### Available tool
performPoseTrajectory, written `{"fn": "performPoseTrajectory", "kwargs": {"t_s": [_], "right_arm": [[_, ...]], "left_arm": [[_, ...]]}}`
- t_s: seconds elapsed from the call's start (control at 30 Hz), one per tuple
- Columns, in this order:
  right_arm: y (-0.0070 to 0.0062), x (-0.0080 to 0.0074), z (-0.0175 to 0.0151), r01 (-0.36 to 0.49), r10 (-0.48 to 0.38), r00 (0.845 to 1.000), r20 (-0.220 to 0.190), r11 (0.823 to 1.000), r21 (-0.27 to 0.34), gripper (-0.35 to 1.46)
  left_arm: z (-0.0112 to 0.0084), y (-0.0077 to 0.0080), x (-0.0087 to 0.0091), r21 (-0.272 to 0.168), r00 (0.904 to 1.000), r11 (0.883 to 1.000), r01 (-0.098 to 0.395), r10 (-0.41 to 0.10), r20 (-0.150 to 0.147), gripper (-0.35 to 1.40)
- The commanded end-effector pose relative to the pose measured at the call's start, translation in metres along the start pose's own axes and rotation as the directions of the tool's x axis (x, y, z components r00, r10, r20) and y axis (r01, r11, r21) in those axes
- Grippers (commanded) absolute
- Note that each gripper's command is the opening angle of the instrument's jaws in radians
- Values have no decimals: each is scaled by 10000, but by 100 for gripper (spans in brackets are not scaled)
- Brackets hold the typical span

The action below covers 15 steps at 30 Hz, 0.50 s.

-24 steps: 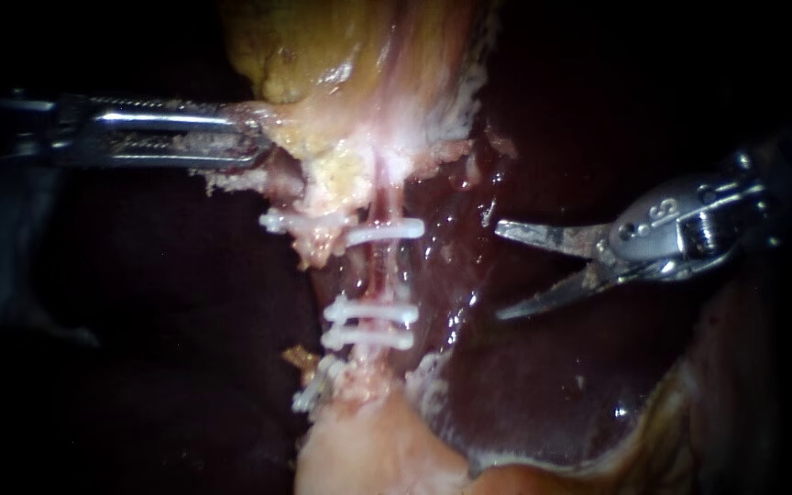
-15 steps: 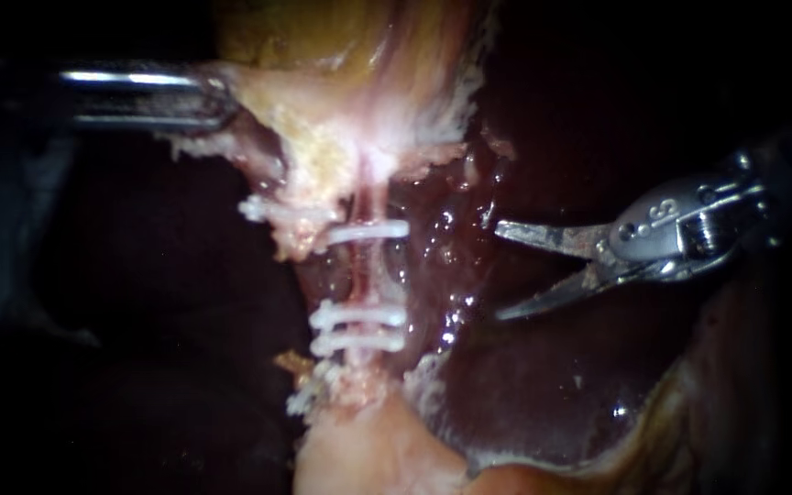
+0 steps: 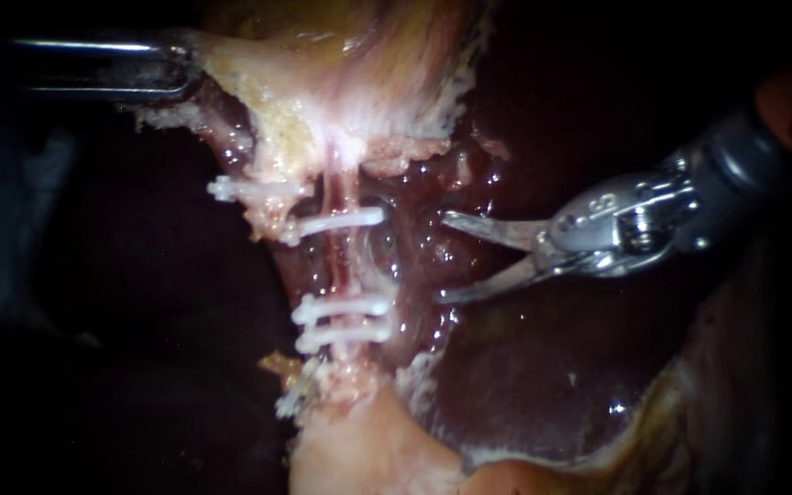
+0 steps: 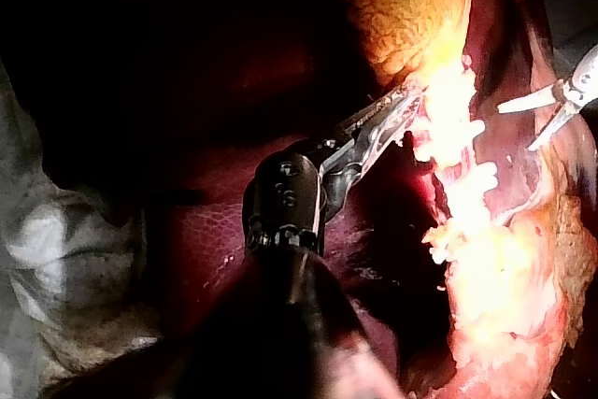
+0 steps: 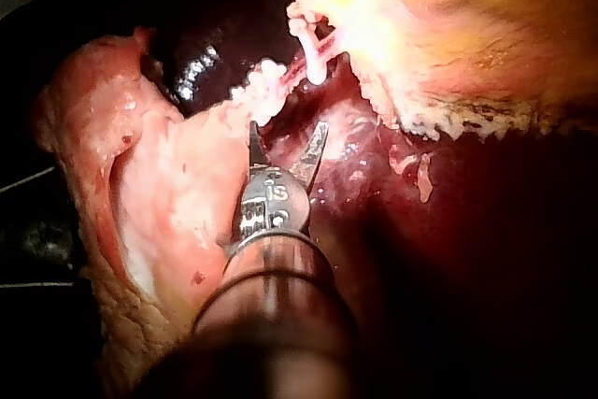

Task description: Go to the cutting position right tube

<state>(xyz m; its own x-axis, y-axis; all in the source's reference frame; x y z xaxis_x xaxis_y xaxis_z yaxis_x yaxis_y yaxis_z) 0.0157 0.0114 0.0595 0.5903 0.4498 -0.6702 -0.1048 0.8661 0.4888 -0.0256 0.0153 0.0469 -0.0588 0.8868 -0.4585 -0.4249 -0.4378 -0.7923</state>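
Support: liver point(image 3: 543, 385), dark red, wet. Lying on the liver: yellowish gallbladder point(image 3: 368, 55); pale tube point(image 3: 346, 266) crossed by white clips point(image 3: 341, 309). Beside the liver: crumpled pale sheet point(image 4: 56, 259).

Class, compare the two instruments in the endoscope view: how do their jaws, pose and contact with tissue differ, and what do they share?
The slender metal left instrument has jaws shut on pale yellowish tissue; the right instrument holds its pointed blades open, gripping nothing. The left instrument lies level; the right instrument slants in from the upper right. Both are thin metal tools pointing towards the white-clipped pink tube.
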Motion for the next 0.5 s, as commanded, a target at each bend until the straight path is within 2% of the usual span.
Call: {"fn": "performPoseTrajectory", "kwargs": {"t_s": [0.03,0.3,0.5], "right_arm": [[0,-1,7,-57,58,9999,-93,9998,171,144],[1,5,55,-569,622,9966,-543,9939,944,144],[1,12,69,-522,650,9945,-827,9876,1480,141]], "left_arm": [[0,0,0,18,10000,10000,-7,7,-5,-35],[0,1,-1,27,10000,10000,-8,8,-10,-35],[1,1,-2,1,10000,10000,-13,13,2,-35]]}}
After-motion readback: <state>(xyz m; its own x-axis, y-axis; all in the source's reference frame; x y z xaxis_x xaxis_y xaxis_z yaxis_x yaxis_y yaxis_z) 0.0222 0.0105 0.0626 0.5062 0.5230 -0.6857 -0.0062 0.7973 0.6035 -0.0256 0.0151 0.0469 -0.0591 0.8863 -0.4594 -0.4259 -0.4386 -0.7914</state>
